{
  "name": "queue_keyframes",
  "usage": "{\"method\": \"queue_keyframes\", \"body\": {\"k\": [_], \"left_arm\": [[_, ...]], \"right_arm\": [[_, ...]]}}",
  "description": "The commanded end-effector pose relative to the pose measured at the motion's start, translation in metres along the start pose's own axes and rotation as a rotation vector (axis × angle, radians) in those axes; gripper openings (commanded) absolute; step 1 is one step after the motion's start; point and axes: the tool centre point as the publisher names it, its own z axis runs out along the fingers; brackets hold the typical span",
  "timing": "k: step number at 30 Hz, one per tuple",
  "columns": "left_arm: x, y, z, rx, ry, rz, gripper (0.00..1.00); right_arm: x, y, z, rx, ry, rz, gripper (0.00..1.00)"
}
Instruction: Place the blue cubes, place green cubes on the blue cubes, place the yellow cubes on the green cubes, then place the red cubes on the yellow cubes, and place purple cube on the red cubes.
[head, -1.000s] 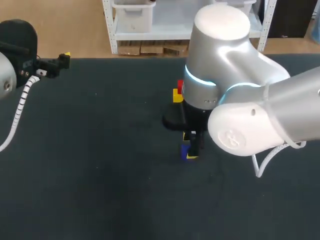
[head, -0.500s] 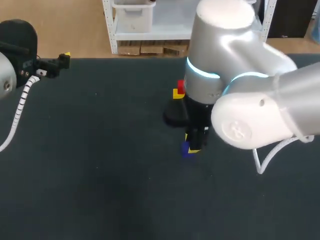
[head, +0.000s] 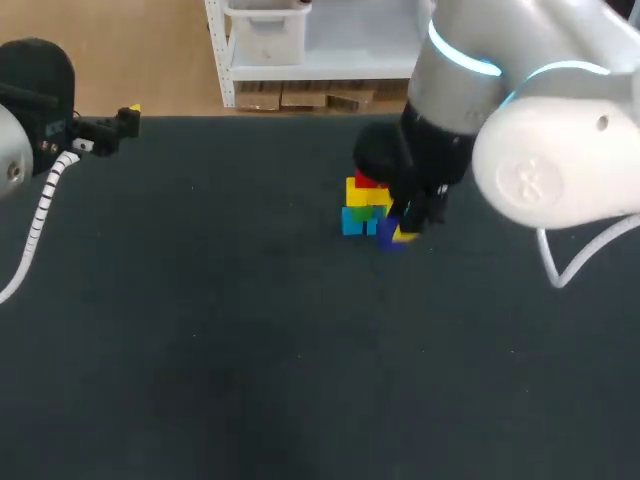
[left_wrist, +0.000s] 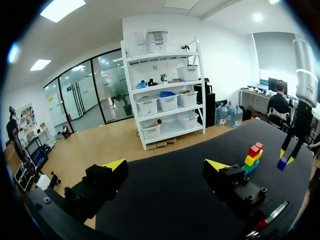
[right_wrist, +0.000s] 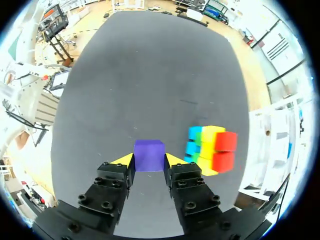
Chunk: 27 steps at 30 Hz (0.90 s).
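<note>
Holding the purple cube (right_wrist: 149, 155) between both yellow-tipped fingers, your right gripper (right_wrist: 149, 164) was clamped narrowly on it from two sides. You had that cube just beside the stack (right_wrist: 210, 150), apart from it and not yet on top. The stack stood on the dark table (head: 200, 350) in layers: blue cubes (head: 352, 226) at the base, green cubes (head: 360, 212) on them, yellow cubes (head: 368, 195) above, and red cubes (head: 366, 180) uppermost. In the head view, your right arm (head: 540, 150) came in from the right and hung over the table's far middle, with the purple cube at the stack's right side. Your left gripper (left_wrist: 166, 165) sat well apart from all this, by the table's far left edge, its fingers spread wide. From that wrist, the stack and the purple cube showed far ahead, with a gap between them.
</note>
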Motion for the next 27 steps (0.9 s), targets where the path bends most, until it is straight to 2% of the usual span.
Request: {"method": "queue_keyframes", "body": {"k": [1, 11, 17, 27], "left_arm": [[0.0, 0.0, -0.001, 0.0, -0.002, -0.001, 1.0], [0.0, 0.0, -0.001, 0.0, -0.002, -0.001, 1.0], [0.0, 0.0, -0.001, 0.0, -0.002, -0.001, 1.0], [0.0, 0.0, -0.001, 0.0, -0.002, -0.001, 1.0]], "right_arm": [[0.002, -0.017, -0.013, 0.035, 0.015, 0.0, 0.0], [-0.008, -0.053, -0.029, 0.102, 0.084, -0.036, 0.0], [-0.008, -0.064, -0.022, 0.082, 0.124, -0.029, 0.0], [0.0, -0.082, -0.022, 0.074, 0.133, 0.003, 0.0]]}}
